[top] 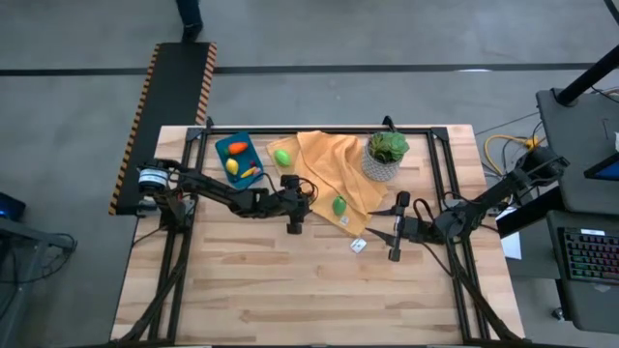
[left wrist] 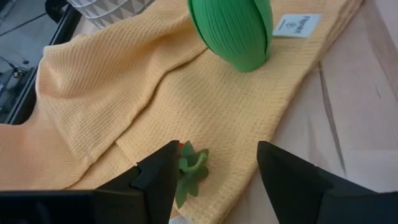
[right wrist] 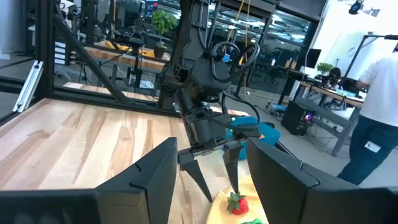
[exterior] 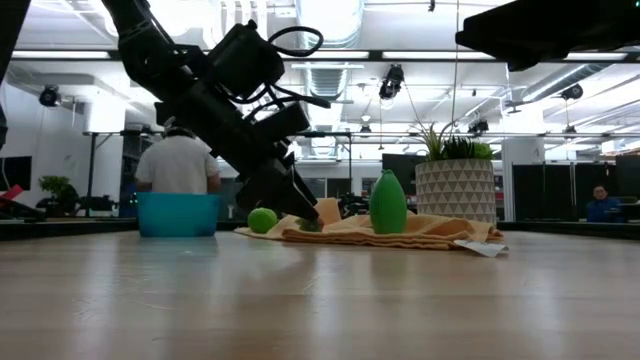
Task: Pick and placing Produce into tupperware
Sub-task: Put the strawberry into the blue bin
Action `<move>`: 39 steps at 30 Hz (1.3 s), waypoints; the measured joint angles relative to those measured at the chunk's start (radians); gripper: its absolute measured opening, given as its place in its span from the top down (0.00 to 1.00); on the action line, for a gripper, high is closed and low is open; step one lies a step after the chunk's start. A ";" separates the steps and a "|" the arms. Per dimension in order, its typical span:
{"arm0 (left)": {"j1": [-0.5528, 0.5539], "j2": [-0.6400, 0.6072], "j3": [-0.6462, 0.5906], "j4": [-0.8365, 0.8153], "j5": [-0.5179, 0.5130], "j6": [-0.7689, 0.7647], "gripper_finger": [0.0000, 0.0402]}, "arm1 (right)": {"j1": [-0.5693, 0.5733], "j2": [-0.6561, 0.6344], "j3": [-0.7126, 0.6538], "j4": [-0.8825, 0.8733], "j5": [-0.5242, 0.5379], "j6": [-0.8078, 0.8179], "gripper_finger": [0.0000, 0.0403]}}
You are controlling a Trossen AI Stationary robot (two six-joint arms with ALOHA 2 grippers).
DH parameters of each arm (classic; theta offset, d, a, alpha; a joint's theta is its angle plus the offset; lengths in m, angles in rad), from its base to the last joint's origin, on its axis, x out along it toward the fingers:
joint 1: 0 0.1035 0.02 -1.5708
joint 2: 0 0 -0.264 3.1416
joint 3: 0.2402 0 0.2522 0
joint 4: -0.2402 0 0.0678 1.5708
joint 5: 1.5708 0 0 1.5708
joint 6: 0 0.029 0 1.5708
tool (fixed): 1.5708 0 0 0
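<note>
Left wrist view shows the left gripper [left wrist: 214, 171], fingers parted and holding nothing, straddling a small red toy strawberry with green leaves [left wrist: 189, 167] on the orange-yellow cloth [left wrist: 124, 81]. It looks light, hard and slick; pinch its body. Its red part is mostly hidden. The right gripper [top: 397, 230] waits part-open and empty.

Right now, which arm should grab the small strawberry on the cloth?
Left. Its pincer stands open right at the strawberry on the orange-yellow cloth's edge, fingers either side. The right pincer waits off the cloth, over bare table, beyond the green toy fruit.
</note>
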 joint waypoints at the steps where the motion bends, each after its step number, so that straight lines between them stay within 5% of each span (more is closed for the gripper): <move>1: 0.000 0.000 0.000 0.000 0.001 -0.002 0.50 | 0.000 0.000 0.000 0.000 0.000 0.000 0.54; 30: 0.008 0.051 0.017 0.000 -0.039 -0.028 0.51 | 0.000 0.000 0.000 0.004 0.000 0.000 0.54; 39: 0.008 0.051 0.018 0.001 -0.080 -0.028 0.63 | 0.000 0.000 0.000 0.004 0.000 0.000 0.54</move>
